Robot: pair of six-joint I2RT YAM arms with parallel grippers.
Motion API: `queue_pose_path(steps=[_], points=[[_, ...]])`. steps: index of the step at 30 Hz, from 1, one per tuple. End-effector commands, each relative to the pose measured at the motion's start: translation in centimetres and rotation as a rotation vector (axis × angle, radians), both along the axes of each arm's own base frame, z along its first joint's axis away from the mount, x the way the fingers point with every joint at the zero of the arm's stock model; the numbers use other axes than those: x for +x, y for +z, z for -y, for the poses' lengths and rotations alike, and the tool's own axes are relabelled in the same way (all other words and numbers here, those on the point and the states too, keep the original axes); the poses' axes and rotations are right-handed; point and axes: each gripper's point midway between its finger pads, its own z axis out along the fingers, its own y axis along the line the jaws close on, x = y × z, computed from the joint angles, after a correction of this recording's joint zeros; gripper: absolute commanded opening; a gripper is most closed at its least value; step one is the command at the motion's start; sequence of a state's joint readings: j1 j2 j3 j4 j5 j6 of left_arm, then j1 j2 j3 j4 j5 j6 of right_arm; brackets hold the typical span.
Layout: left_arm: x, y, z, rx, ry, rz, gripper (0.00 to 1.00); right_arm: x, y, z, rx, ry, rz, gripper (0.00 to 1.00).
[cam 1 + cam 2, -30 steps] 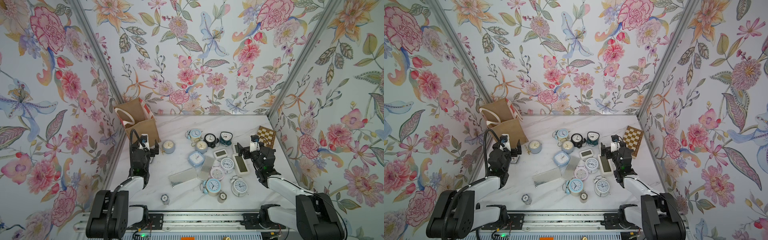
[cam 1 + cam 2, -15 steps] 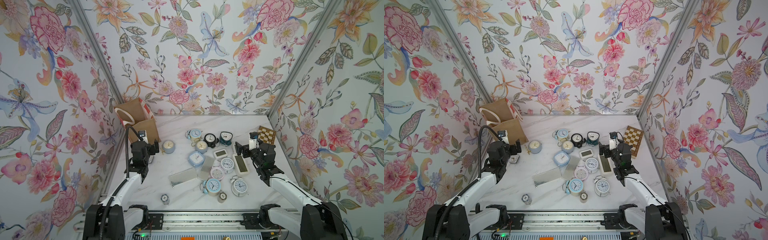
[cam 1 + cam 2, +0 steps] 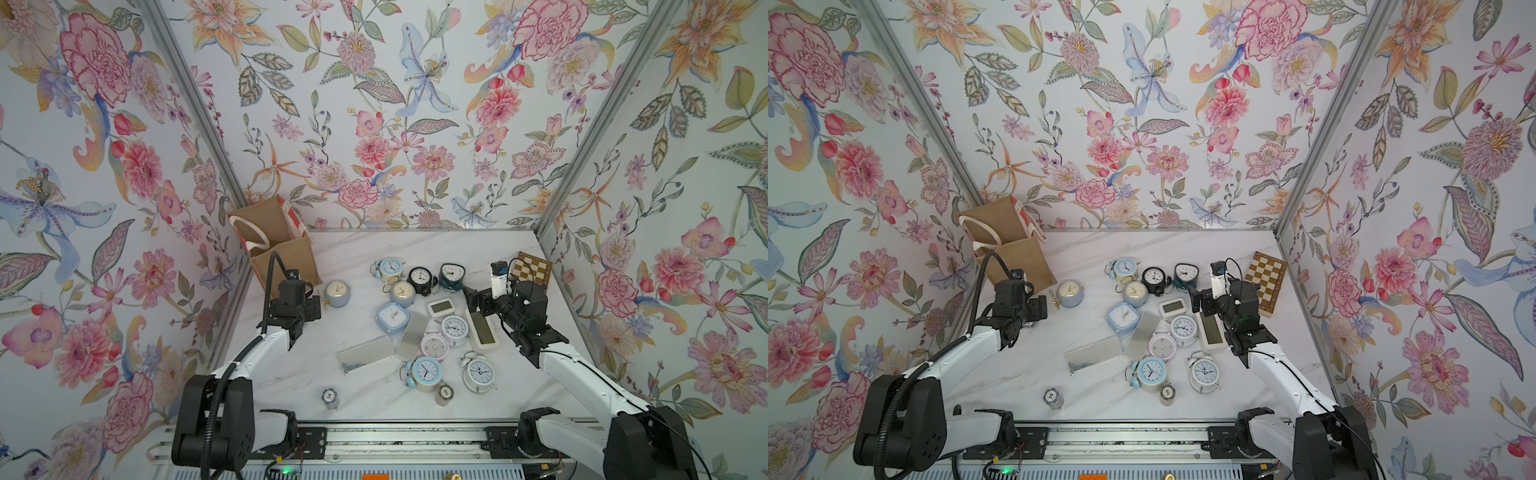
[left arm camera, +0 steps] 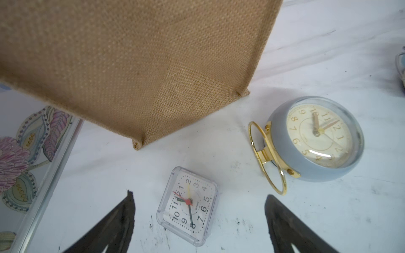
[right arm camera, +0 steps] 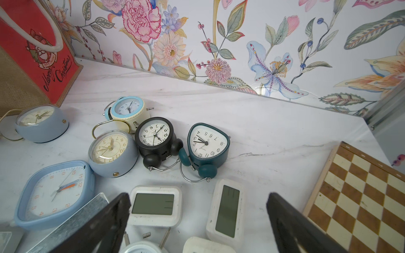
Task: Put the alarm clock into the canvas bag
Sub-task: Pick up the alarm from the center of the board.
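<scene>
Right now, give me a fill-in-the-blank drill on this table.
The bag stands on the ____ arm's side.
Its red panel reads Merry ____.
The left pincer is ____, astride a square clock.
A ____ lies by the right pincer.
Missing: left; Christmas; open; chessboard.

Square clock (image 4: 188, 206): lay hidden under left arm (image 3: 257, 349) in both top views.
Canvas bag (image 4: 135, 61): top was cut off, left wrist view.

In a top view, the canvas bag (image 3: 291, 253) is blocking the table's (image 3: 415, 249) 10 o'clock corner. A clock pile (image 3: 441, 307) is crowding the centre, and a chessboard (image 3: 534, 270) is occupying 2 o'clock. Bare surface is lying open at 12 and toward 7 o'clock.
</scene>
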State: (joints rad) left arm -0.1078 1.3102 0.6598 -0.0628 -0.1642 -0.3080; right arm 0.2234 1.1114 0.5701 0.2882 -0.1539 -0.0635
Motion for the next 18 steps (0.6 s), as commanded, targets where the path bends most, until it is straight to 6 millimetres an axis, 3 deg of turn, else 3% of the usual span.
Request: queue_pose_path(steps=[1,11,18], points=[[0.0,-1.3,-0.5,-0.022,0.025,-0.051,0.91,-0.2,-0.1,-0.7,0.003,0.038,-0.006,0.99],[1.9,-2.9,-1.7,0.004,0.034,-0.103,0.84,-0.5,-0.3,-1.4,0.003,0.079,-0.014,0.99],[2.4,-5.7,-2.3,-0.012,0.019,-0.204,0.78,-0.7,-0.3,-1.4,-0.012,0.085,-0.015,0.99]])
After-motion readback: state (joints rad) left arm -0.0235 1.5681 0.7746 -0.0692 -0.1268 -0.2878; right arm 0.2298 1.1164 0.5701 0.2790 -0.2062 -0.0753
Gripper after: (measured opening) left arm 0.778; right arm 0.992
